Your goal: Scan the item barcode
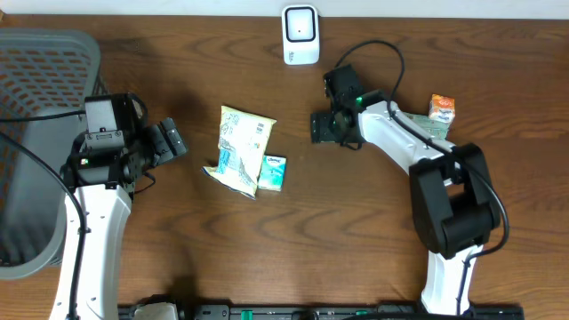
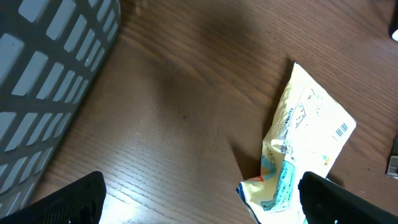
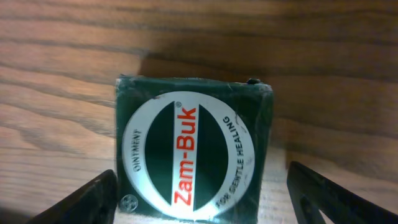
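Observation:
A dark green Zam-Buk box (image 3: 193, 149) lies flat on the wooden table, label up. My right gripper (image 3: 205, 205) straddles it with jaws open. The left finger (image 3: 87, 202) is at the box's edge, and the right finger (image 3: 329, 196) stands a little clear of it. Seen from overhead, this gripper (image 1: 325, 127) covers the box below the white scanner (image 1: 300, 36). My left gripper (image 1: 171, 140) is open and holds nothing. In its wrist view, a yellow snack bag (image 2: 305, 143) showing a barcode (image 2: 341, 130) lies beside its right finger (image 2: 348, 202).
A grey mesh basket (image 1: 36, 133) stands at the left edge. A small teal tissue pack (image 1: 274, 172) lies against the yellow bag (image 1: 242, 149). An orange carton (image 1: 442, 108) stands at the right, by the right arm.

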You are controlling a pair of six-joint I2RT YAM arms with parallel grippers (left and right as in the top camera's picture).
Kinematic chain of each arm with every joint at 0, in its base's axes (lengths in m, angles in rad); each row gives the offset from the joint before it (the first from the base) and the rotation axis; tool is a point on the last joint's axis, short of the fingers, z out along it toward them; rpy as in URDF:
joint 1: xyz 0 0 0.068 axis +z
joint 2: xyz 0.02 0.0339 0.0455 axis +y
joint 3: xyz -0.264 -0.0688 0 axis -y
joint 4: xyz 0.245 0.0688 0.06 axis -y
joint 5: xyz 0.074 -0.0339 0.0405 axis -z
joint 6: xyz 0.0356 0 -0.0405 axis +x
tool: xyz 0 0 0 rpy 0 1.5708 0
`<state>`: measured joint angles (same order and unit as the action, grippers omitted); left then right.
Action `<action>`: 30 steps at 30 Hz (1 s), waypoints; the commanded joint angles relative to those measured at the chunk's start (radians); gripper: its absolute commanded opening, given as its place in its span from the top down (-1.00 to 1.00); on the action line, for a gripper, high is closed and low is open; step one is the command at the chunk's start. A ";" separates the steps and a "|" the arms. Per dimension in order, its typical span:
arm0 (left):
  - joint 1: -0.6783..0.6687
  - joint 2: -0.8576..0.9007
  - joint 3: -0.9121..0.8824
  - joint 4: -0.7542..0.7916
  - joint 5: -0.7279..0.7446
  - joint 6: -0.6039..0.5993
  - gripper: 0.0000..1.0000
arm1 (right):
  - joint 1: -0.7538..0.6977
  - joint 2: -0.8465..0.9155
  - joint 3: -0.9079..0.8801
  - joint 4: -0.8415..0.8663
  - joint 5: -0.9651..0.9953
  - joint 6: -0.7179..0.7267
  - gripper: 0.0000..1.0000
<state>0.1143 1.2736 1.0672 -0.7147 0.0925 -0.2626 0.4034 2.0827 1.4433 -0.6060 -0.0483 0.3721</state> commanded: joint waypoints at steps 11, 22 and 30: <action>0.003 0.002 0.001 -0.003 0.002 -0.002 -0.96 | 0.005 0.024 -0.001 0.045 0.013 -0.168 -0.43; 0.003 0.002 0.001 -0.003 0.002 -0.002 -0.95 | -0.024 0.024 -0.001 -0.059 0.055 -0.476 -0.53; 0.003 0.002 0.001 -0.003 0.002 -0.002 -0.95 | -0.029 0.023 0.002 -0.131 -0.026 -0.668 -0.73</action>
<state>0.1143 1.2736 1.0672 -0.7151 0.0925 -0.2626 0.3710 2.0945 1.4445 -0.7250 -0.0296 -0.1833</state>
